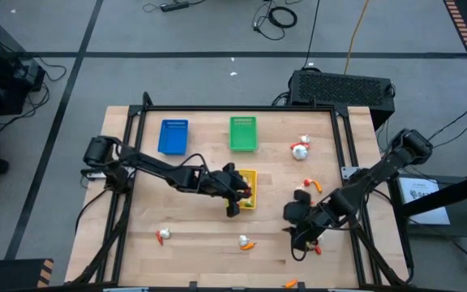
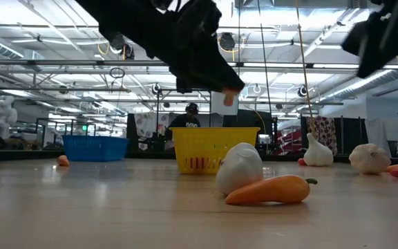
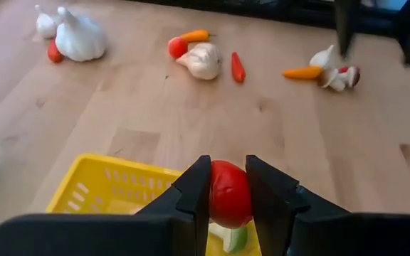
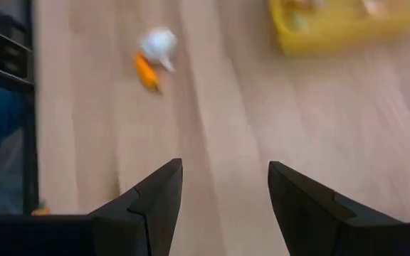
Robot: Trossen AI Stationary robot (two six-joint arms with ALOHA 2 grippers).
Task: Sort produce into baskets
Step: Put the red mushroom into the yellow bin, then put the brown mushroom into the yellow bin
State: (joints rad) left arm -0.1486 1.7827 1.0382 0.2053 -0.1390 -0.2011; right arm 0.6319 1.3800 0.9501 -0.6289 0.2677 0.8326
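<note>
Red and glossy, a small round toy vegetable (image 3: 229,193) sits clamped between the fingers of the left gripper (image 1: 235,193), held just above the yellow basket (image 1: 249,176) near the table's middle. The right gripper (image 1: 298,231) hovers with fingers apart over bare wood at the near right. Blue basket (image 1: 173,136) and green basket (image 1: 243,134) stand side by side at the far edge, with white bulbs (image 3: 81,38) and orange carrot pieces (image 3: 302,72) scattered around.

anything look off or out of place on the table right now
Nothing is spilled or damaged. Garlic bulbs and carrots lie scattered loose on the table, unsorted. The left gripper holds a red piece above the yellow basket.
</note>
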